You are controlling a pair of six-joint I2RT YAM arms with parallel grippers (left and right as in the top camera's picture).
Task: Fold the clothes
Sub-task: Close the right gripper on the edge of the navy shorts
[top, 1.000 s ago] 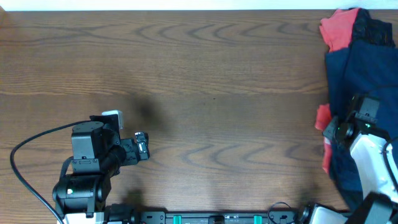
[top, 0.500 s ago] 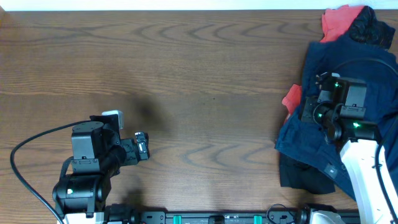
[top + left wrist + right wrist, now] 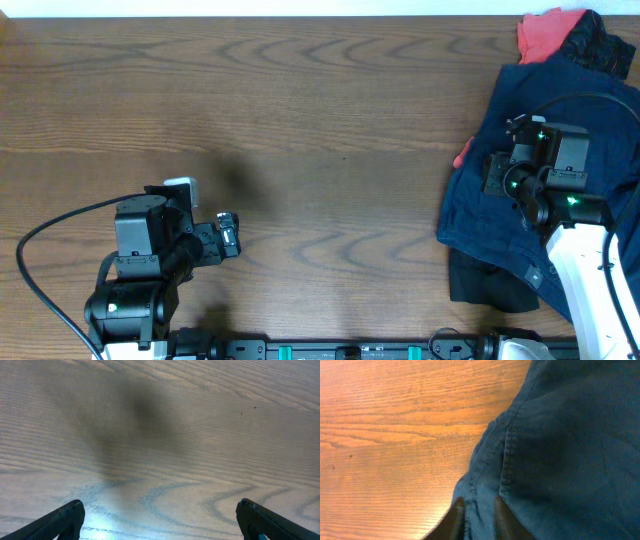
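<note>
A pile of clothes lies at the table's right side. A navy blue garment (image 3: pixel 480 210) is on top and spreads leftward. A coral-red piece (image 3: pixel 540 35) shows at the far corner, with a sliver at the navy garment's left edge. A black piece (image 3: pixel 490 285) lies under the navy one at the front. My right gripper (image 3: pixel 497 178) is slightly open above a seamed edge of the navy garment (image 3: pixel 545 450), with nothing between its fingers (image 3: pixel 479 517). My left gripper (image 3: pixel 232 235) is open and empty over bare wood (image 3: pixel 160 525), far from the clothes.
The wooden table (image 3: pixel 320 120) stretches between the two arms. Another dark piece (image 3: pixel 600 45) lies bunched at the far right corner beside the coral-red one. A black cable (image 3: pixel 50 235) loops by the left arm's base.
My right gripper has moved from the table's right edge inward and leftward, dragging the navy garment with it; the garment now spreads further left. The left arm has not moved.
</note>
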